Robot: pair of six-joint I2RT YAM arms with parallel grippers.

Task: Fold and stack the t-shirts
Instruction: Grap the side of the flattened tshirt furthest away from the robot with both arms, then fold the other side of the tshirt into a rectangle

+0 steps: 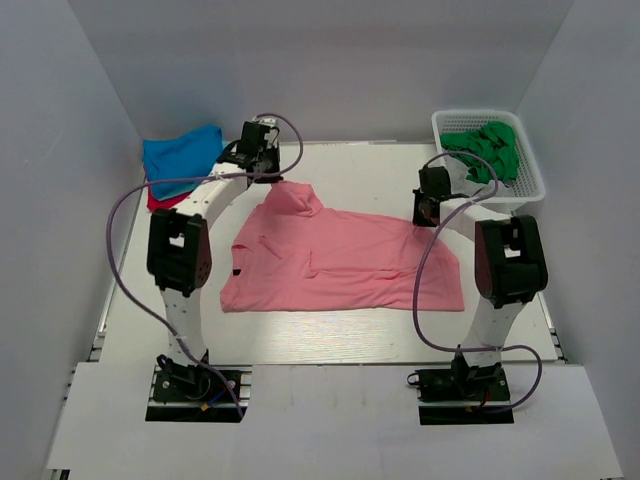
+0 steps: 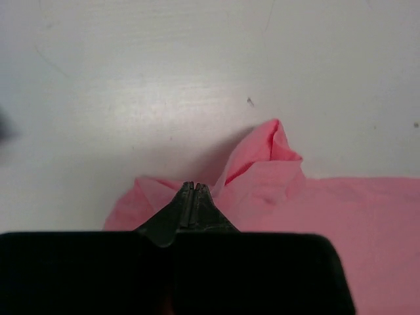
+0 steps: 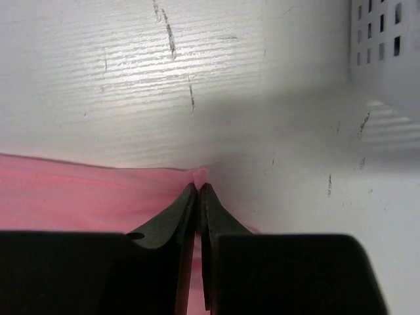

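Observation:
A salmon-pink t-shirt lies spread across the middle of the table. My left gripper is at its far left corner, where the cloth rises in a peak. In the left wrist view the left gripper is shut, with the pink t-shirt bunched round its tips. My right gripper is at the shirt's far right corner. In the right wrist view the right gripper is shut on the pink t-shirt's edge, and a small nub of cloth pokes out past the tips.
A bright blue t-shirt lies on a red one at the far left. A white basket holding teal-green t-shirts stands at the far right, and its wall shows close to my right gripper. Grey walls enclose the table.

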